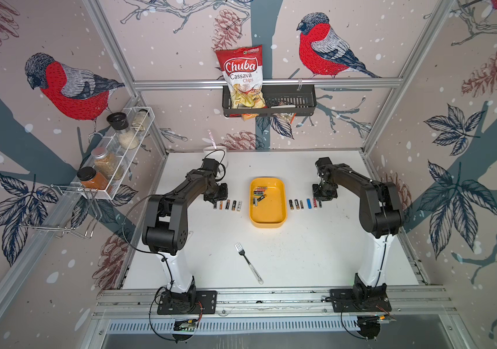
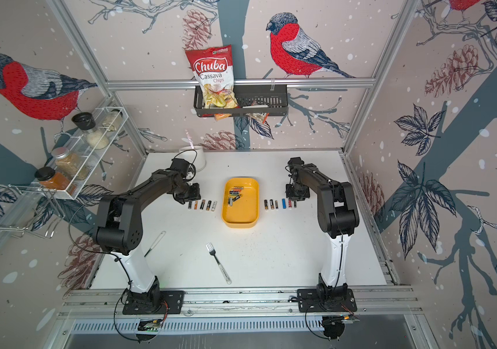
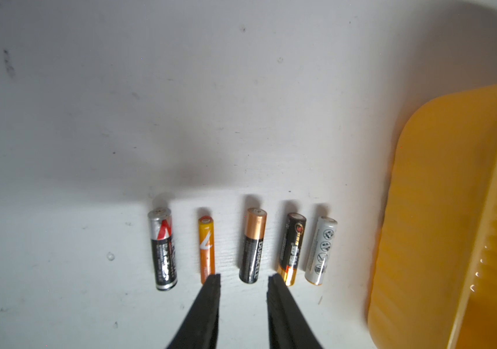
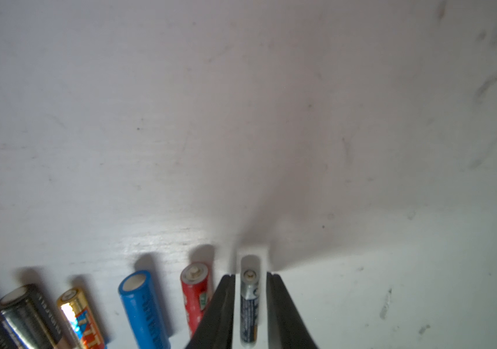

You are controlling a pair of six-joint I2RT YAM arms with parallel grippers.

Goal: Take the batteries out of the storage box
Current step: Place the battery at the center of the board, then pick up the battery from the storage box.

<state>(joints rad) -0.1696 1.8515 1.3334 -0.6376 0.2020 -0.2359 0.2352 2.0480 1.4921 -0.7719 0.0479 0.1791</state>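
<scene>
Right gripper (image 4: 250,276) fingers sit nearest the lens, slightly parted astride a slim dark battery (image 4: 248,305) lying on the table (image 4: 241,121). Slivers of white show each side, so it reads as a release, not a clamp. It ends the right row (image 1: 309,204), toward the table's right edge. Left gripper (image 3: 244,276) is open and empty over the left row (image 3: 251,247). Rows are spaced so fingers fit between. Storage box (image 1: 272,216) sits mid-table with several batteries (image 1: 258,195) at its far end, so the task isn't done.
</scene>
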